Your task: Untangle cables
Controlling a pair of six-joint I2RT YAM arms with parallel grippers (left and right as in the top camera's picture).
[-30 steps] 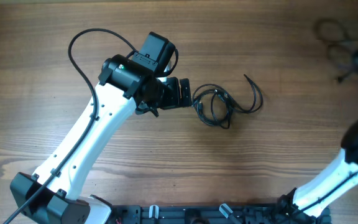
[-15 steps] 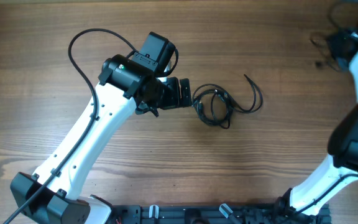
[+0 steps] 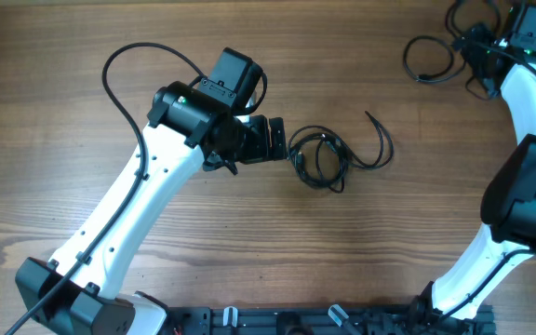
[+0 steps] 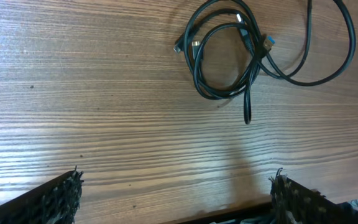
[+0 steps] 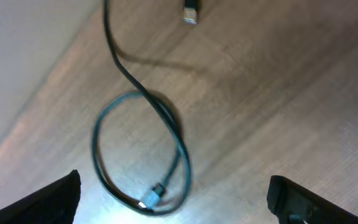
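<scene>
A tangle of thin black cables (image 3: 322,158) lies at the table's middle, with one loose end curling off to the right (image 3: 381,144). My left gripper (image 3: 281,140) stands open just left of it, not touching. In the left wrist view the coil (image 4: 229,59) lies ahead of the open left gripper (image 4: 176,202), and nothing sits between the fingers. One separate cable (image 3: 429,59) lies looped at the far right corner. My right gripper (image 3: 475,46) hovers open beside it. The right wrist view shows that loop (image 5: 140,155) and its plug (image 5: 191,14) below the right gripper (image 5: 176,199).
The wooden table's edge (image 5: 48,84) runs diagonally close to the separated cable in the right wrist view. The left arm's own thick black cable (image 3: 119,79) arcs over the table at the left. The arm bases stand along the near edge (image 3: 324,321).
The right arm swung to the far right corner and its gripper opened, letting go of the cable, which now lies looped on the table. The left arm has not moved.
</scene>
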